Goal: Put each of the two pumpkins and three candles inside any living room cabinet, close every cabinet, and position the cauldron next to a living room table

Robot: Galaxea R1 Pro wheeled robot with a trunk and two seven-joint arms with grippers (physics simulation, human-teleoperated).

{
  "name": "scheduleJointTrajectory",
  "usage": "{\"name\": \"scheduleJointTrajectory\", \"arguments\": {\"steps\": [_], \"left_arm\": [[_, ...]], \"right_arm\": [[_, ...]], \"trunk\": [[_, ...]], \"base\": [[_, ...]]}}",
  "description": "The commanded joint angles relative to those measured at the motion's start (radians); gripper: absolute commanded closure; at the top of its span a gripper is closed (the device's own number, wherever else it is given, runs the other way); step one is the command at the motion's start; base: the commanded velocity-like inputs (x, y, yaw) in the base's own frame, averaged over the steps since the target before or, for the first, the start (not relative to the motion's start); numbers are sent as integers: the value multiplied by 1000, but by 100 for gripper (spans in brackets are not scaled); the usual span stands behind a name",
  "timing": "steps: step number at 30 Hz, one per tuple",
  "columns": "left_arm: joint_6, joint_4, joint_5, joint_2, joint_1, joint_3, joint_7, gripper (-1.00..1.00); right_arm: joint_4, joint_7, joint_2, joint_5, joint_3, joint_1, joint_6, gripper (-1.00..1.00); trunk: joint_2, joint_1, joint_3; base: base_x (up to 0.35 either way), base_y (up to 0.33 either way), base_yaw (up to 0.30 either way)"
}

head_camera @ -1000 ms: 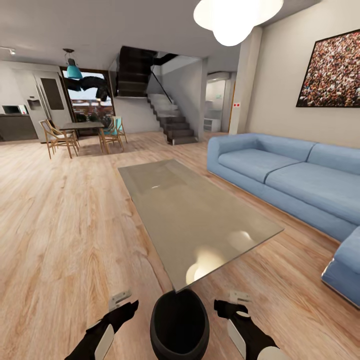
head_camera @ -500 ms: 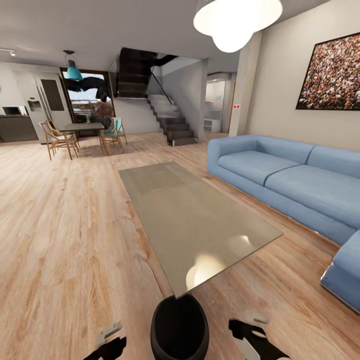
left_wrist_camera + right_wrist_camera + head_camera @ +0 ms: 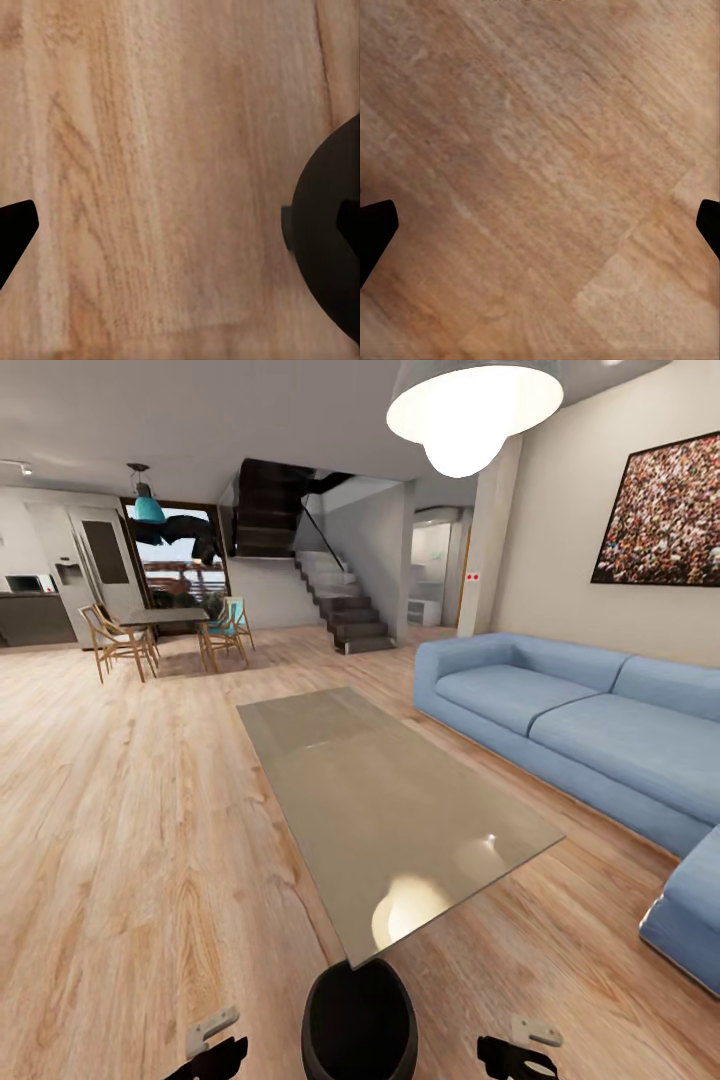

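Cauldron (image 3: 360, 1020) position: on the wood-plank floor (image 3: 130, 840), at 12 o'clock from the robot, centred between the two hands. Its far rim sits at the near corner of the coffee table (image 3: 390, 810); whether rim and corner touch cannot be determined from the head view.

Left hand (image 3: 218, 1052): at 11 o'clock, just beside the cauldron's left flank. In the left wrist view the fingers are spread wide, one fingertip (image 3: 15, 232) over bare floor and the other in front of the cauldron wall (image 3: 322, 225). Nothing is gripped.

Right hand (image 3: 515, 1052): at 1 o'clock, set slightly further from the cauldron than the left hand. In the right wrist view its fingertips (image 3: 375, 229) are wide apart over bare floor. Nothing is gripped.

Governing relation: the cauldron lies directly between the hands, with the table's long axis running away from it toward 12 o'clock. Judgement: the placement beside the table appears met.

Beyond the table, the blue sofa (image 3: 560, 710) lies at 2 o'clock.
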Motion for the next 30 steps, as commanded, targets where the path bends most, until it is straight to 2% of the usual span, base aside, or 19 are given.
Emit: {"name": "scheduleJointTrajectory", "arguments": {"steps": [1, 8, 12, 18, 30], "left_arm": [[0, -1, 11, 0, 0, -2, 1, -100], [0, 12, 11, -3, 0, -2, 1, -100], [0, 22, 11, -4, 0, -1, 1, -100], [0, 24, 11, -6, 0, -1, 1, -100], [0, 37, 8, -11, 0, -2, 0, -100]], "right_arm": [[3, 0, 1, -5, -3, -1, -6, -100], [10, 1, 4, -5, -3, -1, -7, -100], [10, 1, 15, -5, -3, -1, -7, -100], [5, -1, 3, -2, -3, -1, -7, -100], [5, -2, 2, 4, 1, -1, -7, -100]], "trunk": [[7, -4, 2], [56, -31, 24], [84, -46, 37], [126, -69, 56], [210, -115, 93]], "base": [[0, 0, 0], [0, 0, 0], [0, 0, 0], [-11, 0, 0], [-265, 0, 0]]}}
